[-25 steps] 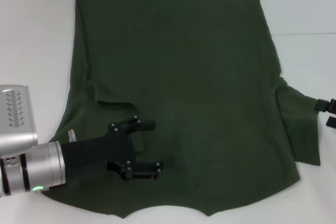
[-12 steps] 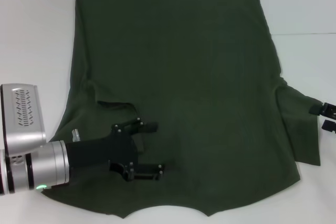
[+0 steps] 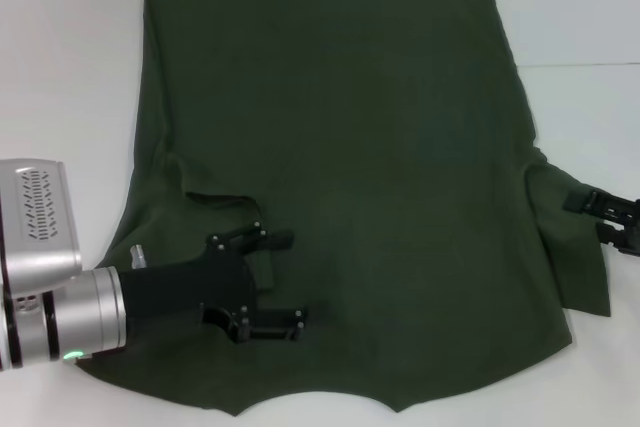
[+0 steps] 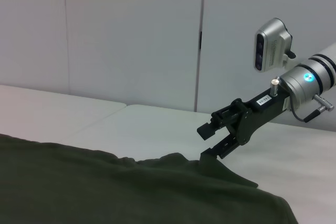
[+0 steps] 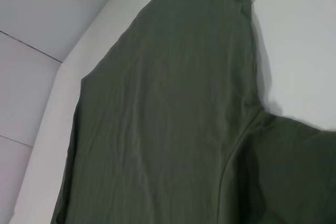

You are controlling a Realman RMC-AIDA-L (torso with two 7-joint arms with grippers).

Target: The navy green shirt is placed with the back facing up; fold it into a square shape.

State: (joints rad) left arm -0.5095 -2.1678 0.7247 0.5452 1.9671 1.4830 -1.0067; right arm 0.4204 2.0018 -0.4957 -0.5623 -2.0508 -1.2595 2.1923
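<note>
While the navy green shirt (image 3: 340,177) lies flat on the white desk (image 3: 60,67), neck end nearest the robot and hem at the far side, long axis running near to far, both arms sit at the near end of it. Left gripper (image 3: 268,287) hangs over the near-left part of the shirt, where the left sleeve looks already turned in over the body, its edge showing as a step just beyond the fingers (image 3: 282,239); those fingers are parted wide and point toward the shirt's middle, with nothing between them. Hard to say if the tips touch the cloth. Right gripper (image 3: 603,215) is at the outer edge of the right sleeve (image 3: 575,247), which sticks out flat past the body on the desk. In the left wrist view the right gripper (image 4: 224,134) shows its fingers parted by a moderate gap, the lower tip down at the sleeve edge where the fabric peaks up slightly; it has not closed on the cloth that I can see. Judgement: the coming move is the right sleeve fold, and it turns on this: sleeve lies directly at the right fingers, on their inboard side, so the right arm is clearly the nearer one; the cloth must be carried across the long axis toward the centre. Farther off, the body narrows to a straight hem, smooth, untouched.
</note>
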